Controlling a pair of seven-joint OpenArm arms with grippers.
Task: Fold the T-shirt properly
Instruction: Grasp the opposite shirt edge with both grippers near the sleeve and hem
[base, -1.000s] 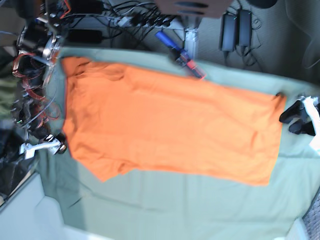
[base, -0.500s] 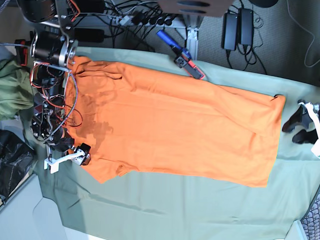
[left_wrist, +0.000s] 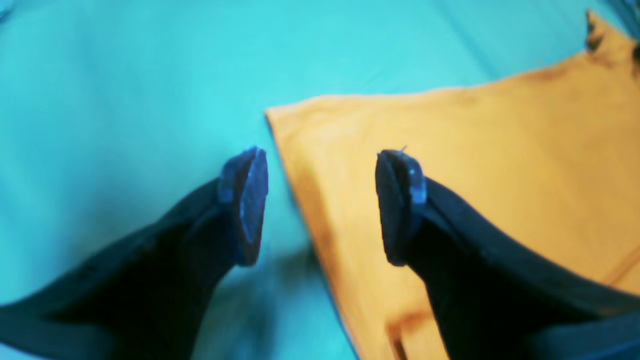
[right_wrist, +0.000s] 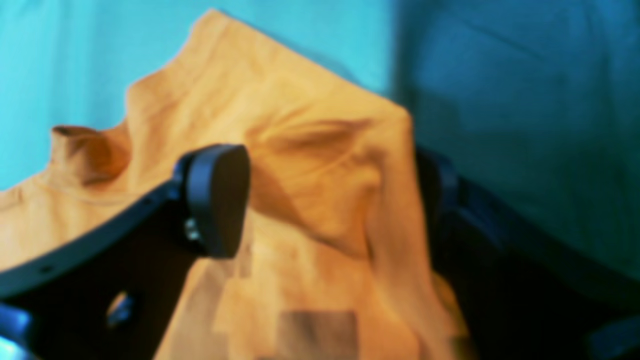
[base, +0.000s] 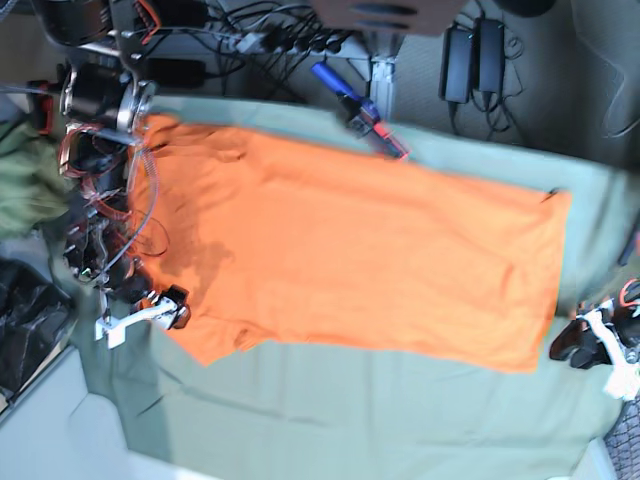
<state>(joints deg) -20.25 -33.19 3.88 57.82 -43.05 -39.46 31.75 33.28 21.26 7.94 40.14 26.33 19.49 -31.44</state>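
Observation:
The orange T-shirt (base: 350, 250) lies spread flat on the pale green table cloth (base: 350, 430), sleeves at the left and hem at the right. My right gripper (base: 172, 312) is at the lower left sleeve. In the right wrist view it (right_wrist: 330, 200) is open, with the rumpled sleeve (right_wrist: 310, 140) rising between its fingers and partly covering the right one. My left gripper (base: 570, 350) hovers at the shirt's lower right hem corner. In the left wrist view it (left_wrist: 320, 200) is open, straddling the shirt's edge (left_wrist: 475, 150), one finger over green cloth, the other over orange.
An olive green bunched garment (base: 25, 190) and a black bag (base: 25, 310) lie off the table's left side. Cables and power bricks (base: 470, 50) crowd the far edge, beside a blue and red tool (base: 360, 110).
My left arm has moved from beside the hem's upper corner down to its lower corner. The right arm has settled at the lower left sleeve, both grippers staying open.

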